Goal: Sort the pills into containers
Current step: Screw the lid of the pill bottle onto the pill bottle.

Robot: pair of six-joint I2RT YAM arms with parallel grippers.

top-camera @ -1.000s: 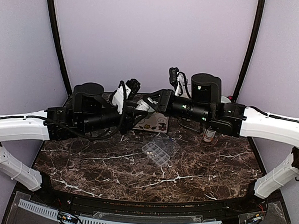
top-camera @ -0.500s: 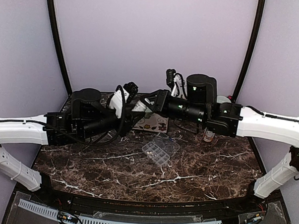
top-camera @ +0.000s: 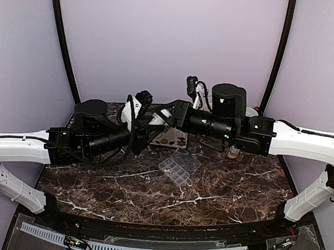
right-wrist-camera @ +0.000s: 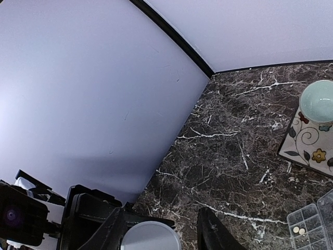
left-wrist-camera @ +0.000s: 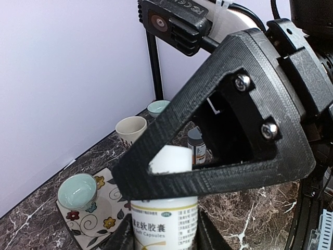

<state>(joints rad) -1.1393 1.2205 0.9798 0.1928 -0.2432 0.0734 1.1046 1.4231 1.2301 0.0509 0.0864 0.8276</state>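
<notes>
The left pincer point(left-wrist-camera: 165, 244) is closed on the body of a white bottle point(left-wrist-camera: 163, 221), with one finger on each side of its printed label. It holds the bottle in the air over the far middle of the worktop point(top-camera: 114, 183). The right pincer point(right-wrist-camera: 162, 235) meets it from the opposite side, at the bottle's white cap point(right-wrist-camera: 150, 238). Its fingers point(right-wrist-camera: 112, 232) straddle the cap and stand narrowly parted. One lies close against the rim and the other leaves a sliver of gap, so it is not clamped on the cap. In the left wrist view, one black finger frame of the right pincer crosses in front of the cap. Below the two pincers, near the far edge of the worktop, lies a flowered tile point(left-wrist-camera: 99, 224) with a pale green cup point(left-wrist-camera: 77, 190) on it. Beyond the tile, toward the back wall, stand a beige cup point(left-wrist-camera: 130, 130) and a pale green bowl point(left-wrist-camera: 157, 108). An orange bottle with a grey cap point(top-camera: 233, 150) stands near the far right edge, under the right arm. The clear pill box point(top-camera: 175, 172) lies around the middle of the worktop, nearer than the tile and well apart from both pincers. Its lid appears to be folded back on the far side. Its containers point(right-wrist-camera: 311, 225) show at the lower right corner of the right wrist view. Two pills point(right-wrist-camera: 298, 229) lie side by side in one compartment there. Whether other compartments hold any cannot be told.
</notes>
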